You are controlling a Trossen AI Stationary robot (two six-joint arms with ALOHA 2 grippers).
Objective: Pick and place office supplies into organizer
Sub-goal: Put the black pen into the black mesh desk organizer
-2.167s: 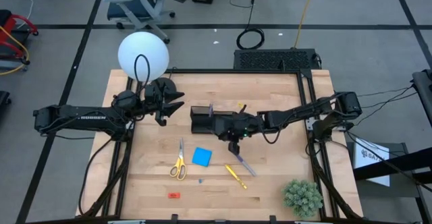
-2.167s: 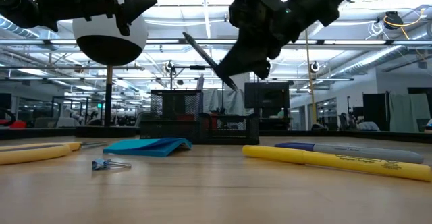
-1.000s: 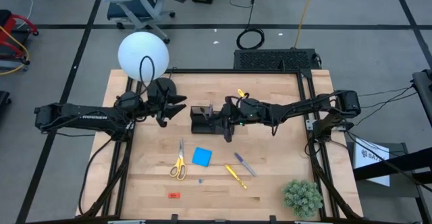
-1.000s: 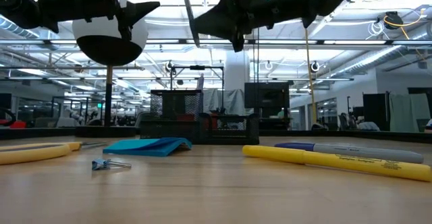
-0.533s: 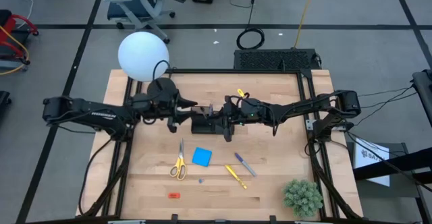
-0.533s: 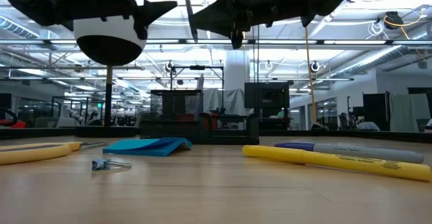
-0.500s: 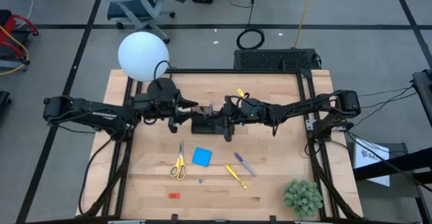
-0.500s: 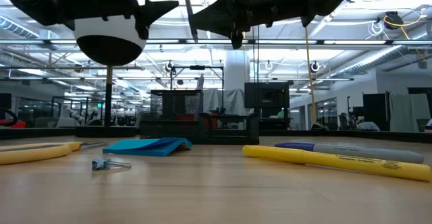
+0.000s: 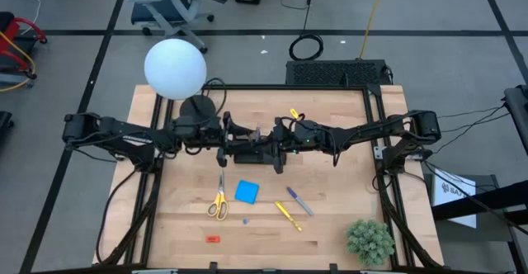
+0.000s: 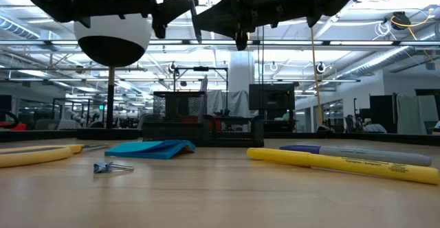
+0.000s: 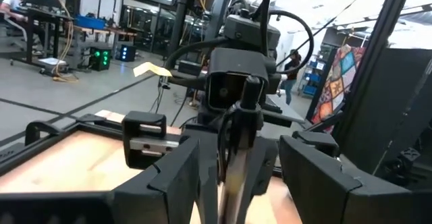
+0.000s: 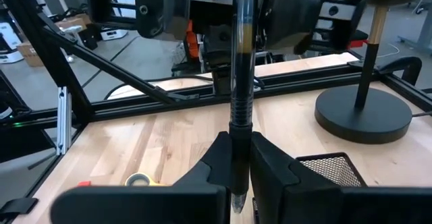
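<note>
While the right gripper [image 12: 241,158] pinches a black pen [image 12: 241,82] tight between its fingers, it hangs above the organizer [image 9: 247,150], the pen standing roughly upright in the right wrist view and reading as a thin dark stick [image 10: 194,15] in the low view; facing it from the other side, the left gripper [image 11: 237,158] has its jaws spread wide with nothing clamped, the pen showing in the gap between them, though whether they touch it cannot be told; from above, the two grippers meet over the black mesh tray, which sits mid-table just beside the round lamp base [image 9: 198,107]. Nearer the front edge the other supplies lie on the wooden table [image 9: 330,233]: yellow-handled scissors [image 9: 219,198], the blue pad [image 9: 246,191] just beside them, a purple-grey pen [image 9: 299,200] and a yellow pen [image 9: 288,215] close together, a small binder clip [image 10: 110,167], and a red eraser [image 9: 213,238] well apart; a green plant ball [image 9: 369,241] sits at the front right corner.
</note>
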